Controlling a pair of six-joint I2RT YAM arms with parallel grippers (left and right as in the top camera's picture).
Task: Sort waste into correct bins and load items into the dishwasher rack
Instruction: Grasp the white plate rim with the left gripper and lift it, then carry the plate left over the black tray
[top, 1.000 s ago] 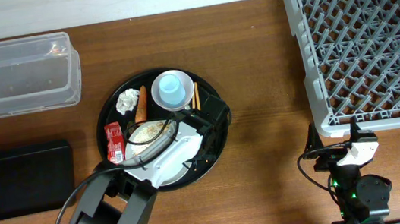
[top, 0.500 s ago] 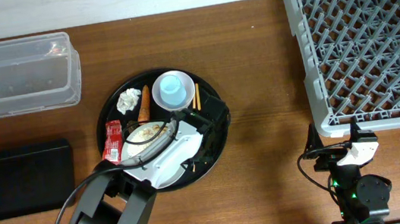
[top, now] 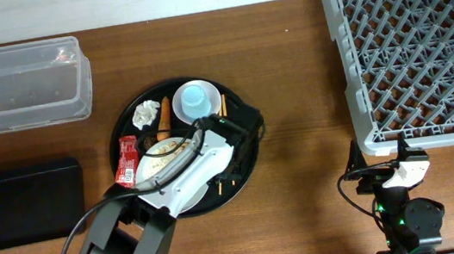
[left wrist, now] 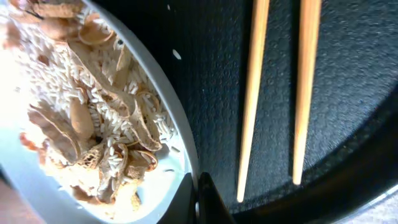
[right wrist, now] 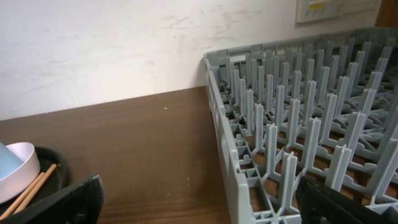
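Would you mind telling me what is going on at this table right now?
The left gripper is pinched shut on the rim of the white plate, which carries rice-like food scraps and sits on the round black tray beside the chopsticks. The right gripper hangs open beside the dishwasher rack, holding nothing. No dishes show in the rack.
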